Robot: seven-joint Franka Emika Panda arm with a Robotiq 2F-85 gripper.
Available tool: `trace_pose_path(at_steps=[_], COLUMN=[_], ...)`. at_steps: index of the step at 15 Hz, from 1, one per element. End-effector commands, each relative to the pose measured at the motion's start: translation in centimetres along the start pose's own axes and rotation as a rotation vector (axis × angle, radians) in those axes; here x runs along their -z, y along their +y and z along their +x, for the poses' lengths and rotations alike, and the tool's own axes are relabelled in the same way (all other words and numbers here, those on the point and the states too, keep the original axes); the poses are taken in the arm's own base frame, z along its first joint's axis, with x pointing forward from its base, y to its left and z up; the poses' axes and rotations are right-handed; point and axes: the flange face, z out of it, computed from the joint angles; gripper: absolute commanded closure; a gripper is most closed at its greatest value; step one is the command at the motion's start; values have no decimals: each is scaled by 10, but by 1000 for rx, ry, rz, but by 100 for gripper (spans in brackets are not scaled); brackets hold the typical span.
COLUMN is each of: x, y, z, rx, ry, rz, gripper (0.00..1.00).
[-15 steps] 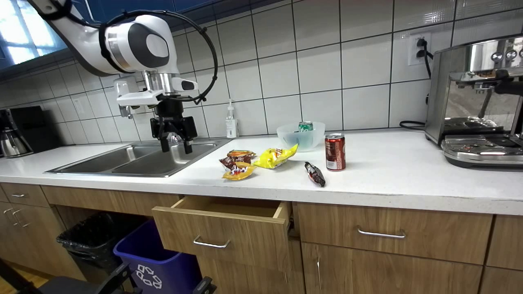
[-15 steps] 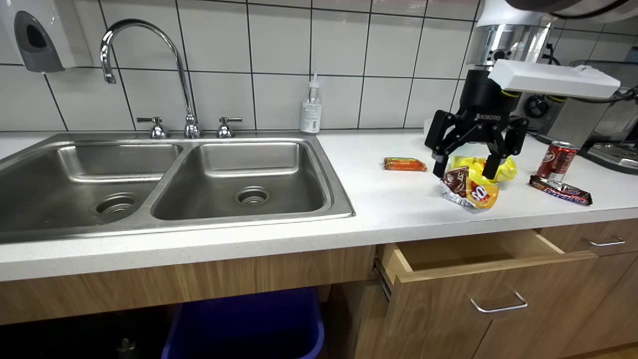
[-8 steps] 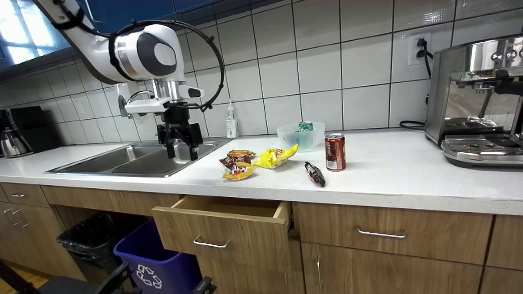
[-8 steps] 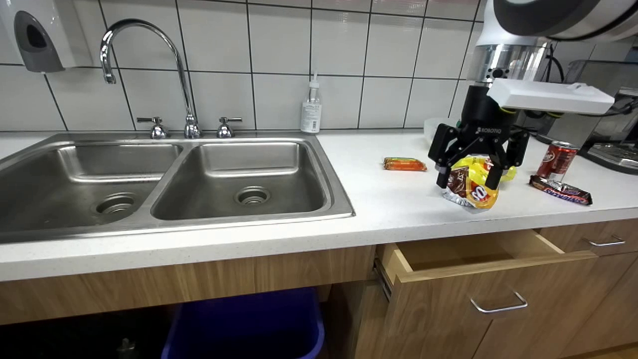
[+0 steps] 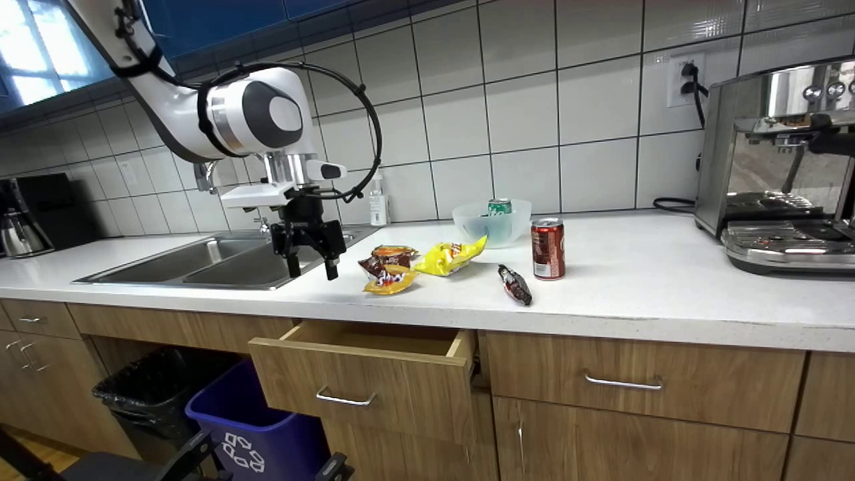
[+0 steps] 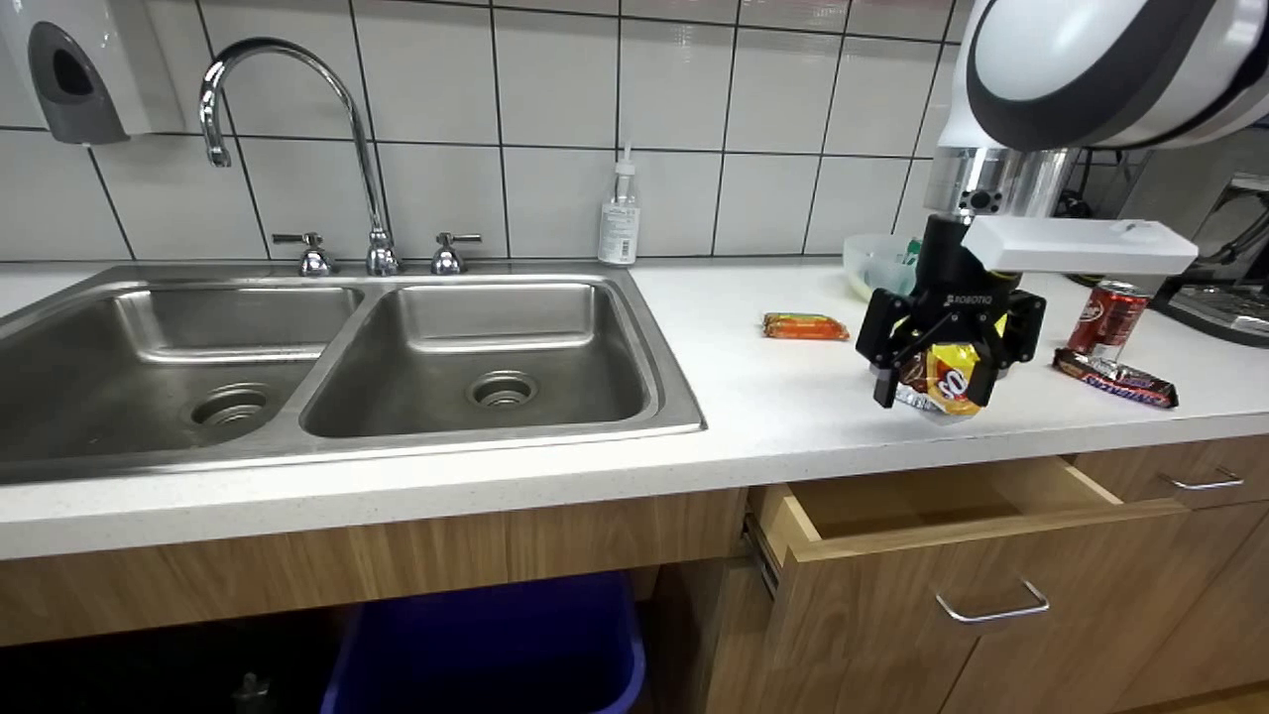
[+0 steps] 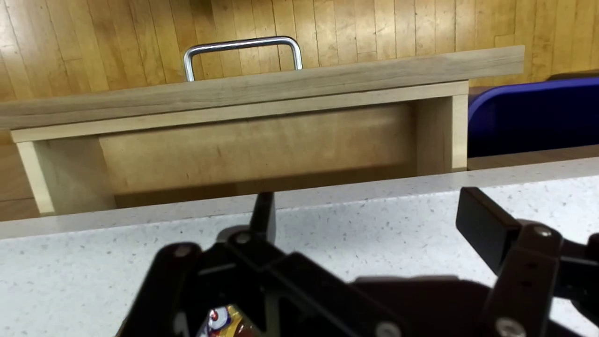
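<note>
My gripper [image 5: 313,267] points down, open and holding nothing, above the white counter near its front edge. It also shows in an exterior view [image 6: 934,390] and in the wrist view [image 7: 369,220], where only counter shows between the fingers. Nearest is a brown and yellow-orange wrapper [image 5: 391,282], partly behind my fingers in an exterior view [image 6: 952,382]; a bit shows in the wrist view [image 7: 222,320]. Around it lie an orange packet [image 6: 805,326], a yellow bag [image 5: 449,259] and a dark candy bar [image 6: 1115,378]. A red can [image 5: 548,248] stands upright beside the bar.
An open, empty drawer [image 7: 262,150] juts out below the counter edge. A clear bowl [image 5: 467,224] holds a green can [image 5: 499,206]. A double sink [image 6: 496,443], soap bottle [image 6: 620,223], espresso machine [image 5: 768,167], blue bin [image 5: 220,427] and black-lined bin [image 5: 147,407] stand around.
My gripper has come down toward the counter in both exterior views and shifted right in one of them, nearer the wrappers. Its fingers stay open. The objects and drawer have not moved.
</note>
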Motion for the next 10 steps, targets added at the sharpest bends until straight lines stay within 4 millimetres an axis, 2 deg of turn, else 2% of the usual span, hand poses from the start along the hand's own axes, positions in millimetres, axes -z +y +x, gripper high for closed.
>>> trace_pose_path(at_steps=[1, 10], x=[-11, -34], y=[6, 14], z=[4, -3], rx=[10, 6], ry=[4, -20], rz=[-29, -55], gripper=[0, 0])
